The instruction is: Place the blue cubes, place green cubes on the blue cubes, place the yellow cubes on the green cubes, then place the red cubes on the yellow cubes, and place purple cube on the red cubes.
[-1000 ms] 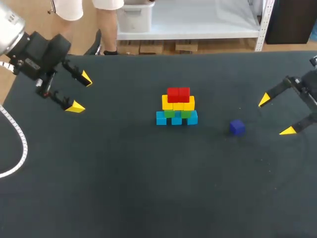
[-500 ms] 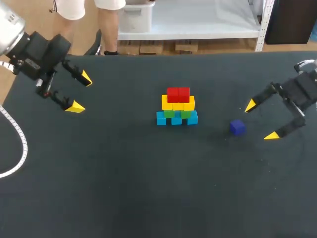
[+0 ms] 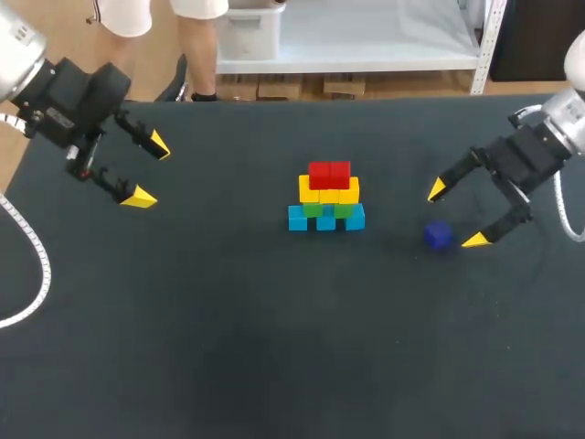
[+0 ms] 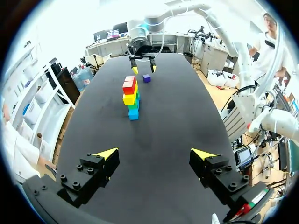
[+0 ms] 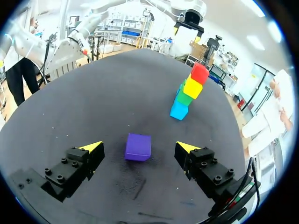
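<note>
One: Two sets of fingers are showing, and you are holding both of them wide open. Nothing is sitting in either one.

Two: Yes. Your left fingers (image 3: 139, 197) are hanging over the left side of the tabletop (image 3: 228, 347), well apart from all the cubes.

One: And your right fingers (image 3: 475, 240) are hanging over the right side, just beside the purple cube (image 3: 438, 235).

Two: From your right wrist you are seeing that cube lying flat on the tabletop between the two yellow tips (image 5: 92, 146). It is touching neither of them.

One: You are looking at the tower (image 3: 329, 197) in the middle of the tabletop, too. Three blue cubes (image 3: 326, 221) are sitting in a row at the bottom.

Two: Two green cubes (image 3: 313, 209) are resting on the blue ones, and the yellow cubes (image 3: 329, 190) are lying across the green ones.

One: Two red cubes (image 3: 329, 173) are sitting side by side on the yellow ones, at the very top.

Two: The purple cube is sitting on its own, near the tower on its right side, and is not touching it.

One: From your left wrist you are seeing the tower far ahead of your left fingers, with the purple cube and your right fingers past it.
</note>
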Robot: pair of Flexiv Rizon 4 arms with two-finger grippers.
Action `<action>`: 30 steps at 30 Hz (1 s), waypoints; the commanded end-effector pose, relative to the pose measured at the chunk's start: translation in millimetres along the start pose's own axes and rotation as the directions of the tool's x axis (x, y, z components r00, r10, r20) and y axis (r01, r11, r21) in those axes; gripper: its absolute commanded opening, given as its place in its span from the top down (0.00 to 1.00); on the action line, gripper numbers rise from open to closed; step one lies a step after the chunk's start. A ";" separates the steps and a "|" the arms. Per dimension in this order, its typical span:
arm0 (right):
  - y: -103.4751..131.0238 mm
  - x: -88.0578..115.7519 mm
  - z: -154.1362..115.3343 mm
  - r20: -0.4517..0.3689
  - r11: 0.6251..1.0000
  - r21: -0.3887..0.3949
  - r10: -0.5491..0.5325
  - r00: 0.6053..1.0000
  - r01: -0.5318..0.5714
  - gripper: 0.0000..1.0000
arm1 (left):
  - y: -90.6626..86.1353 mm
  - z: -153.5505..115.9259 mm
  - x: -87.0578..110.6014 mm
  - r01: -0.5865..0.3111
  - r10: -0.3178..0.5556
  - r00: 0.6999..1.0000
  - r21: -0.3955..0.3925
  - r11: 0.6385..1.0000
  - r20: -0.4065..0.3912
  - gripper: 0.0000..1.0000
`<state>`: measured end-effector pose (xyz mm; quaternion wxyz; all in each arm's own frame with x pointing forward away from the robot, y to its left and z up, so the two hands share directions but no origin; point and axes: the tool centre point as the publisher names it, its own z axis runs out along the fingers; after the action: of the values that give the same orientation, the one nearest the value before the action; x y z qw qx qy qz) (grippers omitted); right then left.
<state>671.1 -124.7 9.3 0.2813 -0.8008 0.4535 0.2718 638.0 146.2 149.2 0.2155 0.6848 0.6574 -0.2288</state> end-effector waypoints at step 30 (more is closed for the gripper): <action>4.6 0.8 15.2 -0.012 0.995 -0.033 0.098 0.995 -0.098 0.50 | 1.0 0.0 0.2 0.000 0.000 1.000 0.001 1.000 -0.001 0.00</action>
<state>665.7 -118.3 -3.0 0.2529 -0.7832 0.4878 0.2910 638.0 146.2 149.2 0.2155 0.6848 0.6574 -0.2288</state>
